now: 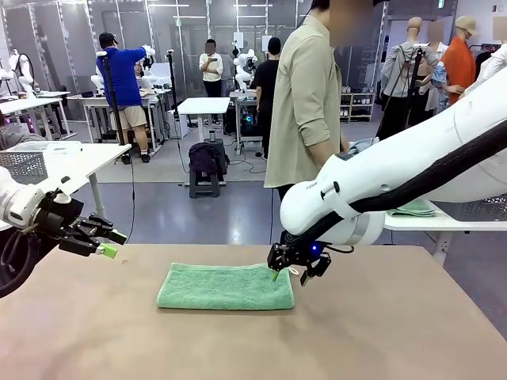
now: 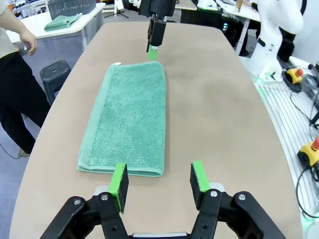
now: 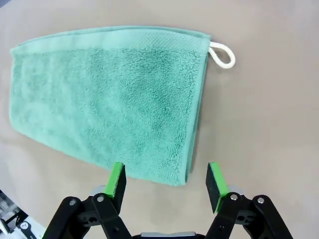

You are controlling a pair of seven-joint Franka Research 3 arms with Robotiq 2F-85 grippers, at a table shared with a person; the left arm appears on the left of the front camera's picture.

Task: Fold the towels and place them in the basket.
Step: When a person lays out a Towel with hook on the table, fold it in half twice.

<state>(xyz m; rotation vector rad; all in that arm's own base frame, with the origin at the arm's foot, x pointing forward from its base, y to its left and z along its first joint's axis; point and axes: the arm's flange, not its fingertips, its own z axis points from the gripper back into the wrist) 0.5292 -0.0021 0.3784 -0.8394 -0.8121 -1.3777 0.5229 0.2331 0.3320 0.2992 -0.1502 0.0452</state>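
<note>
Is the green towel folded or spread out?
Folded: the green towel lies as a narrow strip, two layers showing at its end.

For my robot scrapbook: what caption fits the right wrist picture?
Open right gripper poised at the corner of a folded green towel on the table.

Front camera raised above the near edge of the table (image 1: 396, 332), facing across to a person (image 1: 305, 103), left wrist camera looking along the towel (image 2: 127, 114) toward the right gripper (image 2: 153, 52), right wrist camera close above the towel's end, facing down, all three share the towel
</note>
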